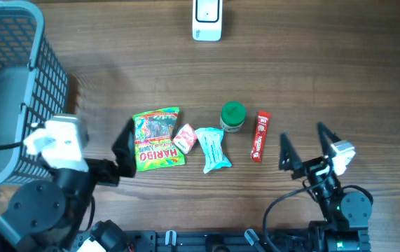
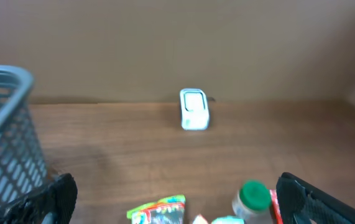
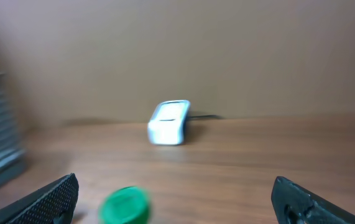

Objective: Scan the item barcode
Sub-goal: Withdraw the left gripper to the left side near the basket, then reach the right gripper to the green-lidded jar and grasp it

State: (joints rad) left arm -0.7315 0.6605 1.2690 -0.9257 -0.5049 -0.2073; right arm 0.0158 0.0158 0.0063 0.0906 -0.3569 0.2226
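"Red stick packet (image 1: 261, 136) lies nearest the right gripper (image 1: 306, 145). Is that the one to scan?"

"Likely. It sits at the right end of the row, just beside the green-lidded jar (image 1: 232, 117), with the scanner (image 1: 207, 19) well apart at the far edge."

"Both tools?"

"Right gripper spread wide and empty. Left gripper (image 1: 124, 150) likewise, by the Haribo bag (image 1: 157, 138)."

"How to take it well?"

"Come down across its narrow width, clear of the jar, then turn whichever face carries the barcode toward the scanner window. The code isn't visible from here."
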